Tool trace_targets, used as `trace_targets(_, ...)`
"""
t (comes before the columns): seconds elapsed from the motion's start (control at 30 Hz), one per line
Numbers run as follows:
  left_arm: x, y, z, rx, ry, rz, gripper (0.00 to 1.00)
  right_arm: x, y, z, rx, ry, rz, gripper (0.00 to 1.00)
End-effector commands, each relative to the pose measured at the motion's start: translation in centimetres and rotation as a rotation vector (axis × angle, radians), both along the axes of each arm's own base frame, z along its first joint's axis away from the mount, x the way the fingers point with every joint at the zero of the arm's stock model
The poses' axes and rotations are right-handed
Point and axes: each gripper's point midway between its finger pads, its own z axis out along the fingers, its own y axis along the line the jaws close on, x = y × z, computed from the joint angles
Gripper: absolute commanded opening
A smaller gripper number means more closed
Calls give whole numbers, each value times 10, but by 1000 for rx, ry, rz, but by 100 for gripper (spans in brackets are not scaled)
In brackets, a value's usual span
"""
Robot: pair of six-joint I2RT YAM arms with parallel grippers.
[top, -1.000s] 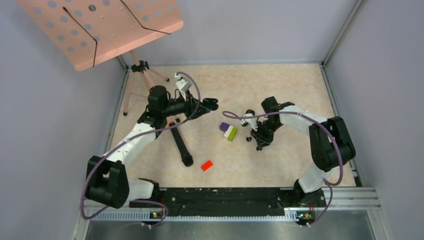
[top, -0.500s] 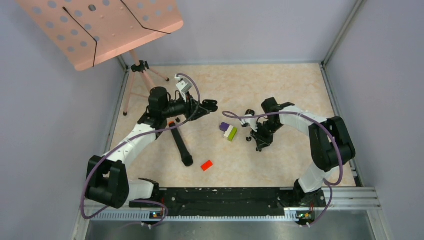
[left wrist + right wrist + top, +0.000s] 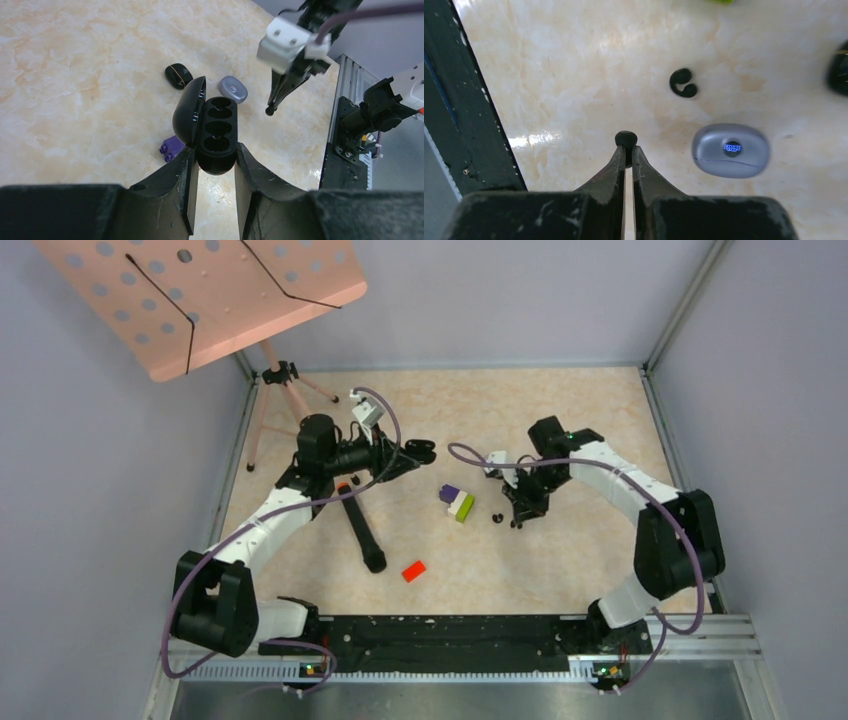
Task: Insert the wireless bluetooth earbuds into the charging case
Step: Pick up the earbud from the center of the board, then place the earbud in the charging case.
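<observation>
Right gripper [image 3: 626, 149] nipping tiny earbud [image 3: 626, 138] — black, rounded, left gripper [image 3: 214, 150] clamping open black charging case [image 3: 216, 125]

Top camera overhead, whole table [image 3: 560, 410]; wrist cameras close, angled down at tabletop; both catch grey case [image 3: 233, 89].

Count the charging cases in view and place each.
3: an open black case in the left gripper; a closed black case on the table beyond it; a closed grey case beside that. Others may be hidden.
</observation>
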Motion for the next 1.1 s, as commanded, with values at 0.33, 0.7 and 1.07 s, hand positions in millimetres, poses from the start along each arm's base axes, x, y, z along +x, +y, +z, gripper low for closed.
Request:
trace_targets(0.33,-14,-24,29,-40,-199,-209,0,43,91,232,440,-413,63,0)
trace_targets(0.7,-20,-30,44,-38,-295,-305,0,49,145,259,550,-399,143,0)
trace_targets(1.07,-23,-33,53,-39,-371,-339,0,49,162,256,566,-380,167,0)
